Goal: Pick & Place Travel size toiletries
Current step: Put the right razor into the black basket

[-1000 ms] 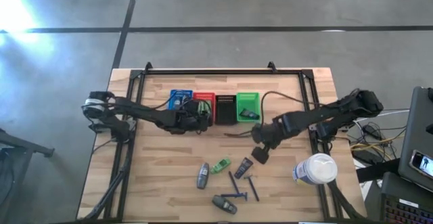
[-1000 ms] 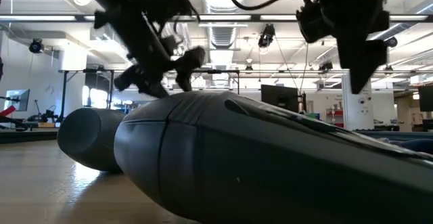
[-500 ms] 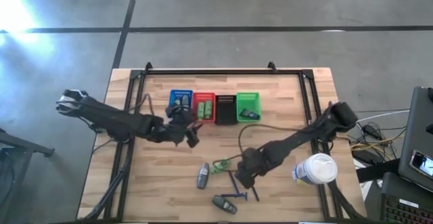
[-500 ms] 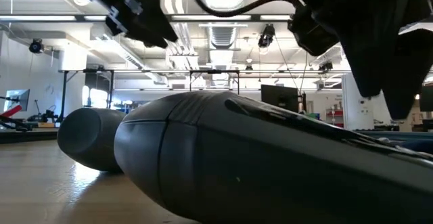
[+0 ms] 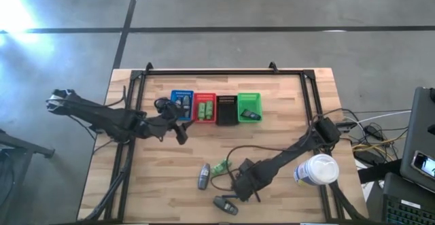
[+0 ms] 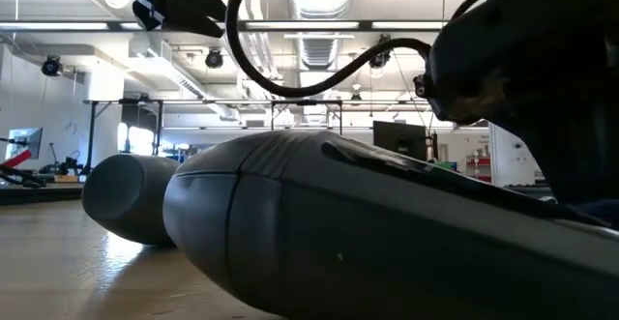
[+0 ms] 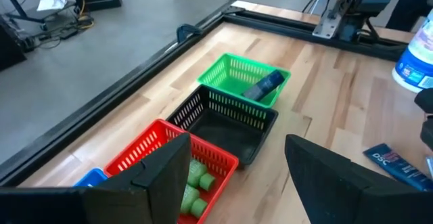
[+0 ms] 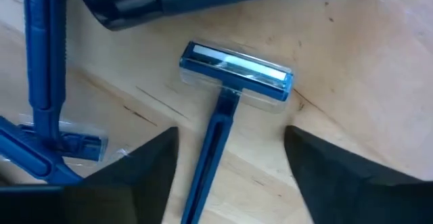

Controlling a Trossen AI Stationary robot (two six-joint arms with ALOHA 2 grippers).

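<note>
Right pincer (image 8: 226, 176) low over table (image 5: 156, 191), fingers spread wide, blue razor (image 8: 230, 95) lying flat between them, ungripped. Left pincer (image 7: 233, 173) open, hovering beside red basket (image 7: 169, 153).

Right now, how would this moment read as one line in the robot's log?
right gripper: open, low over blue razor | left gripper: open, empty, by the baskets | razor: flat on table

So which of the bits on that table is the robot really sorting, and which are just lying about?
Part of the job:
- grey mini bottles
- green tube
- blue razor between the open right gripper's fingers
- green tubes already in the red basket
- black basket, green basket, blue basket

Just lying about:
- white tub
- cables
</note>
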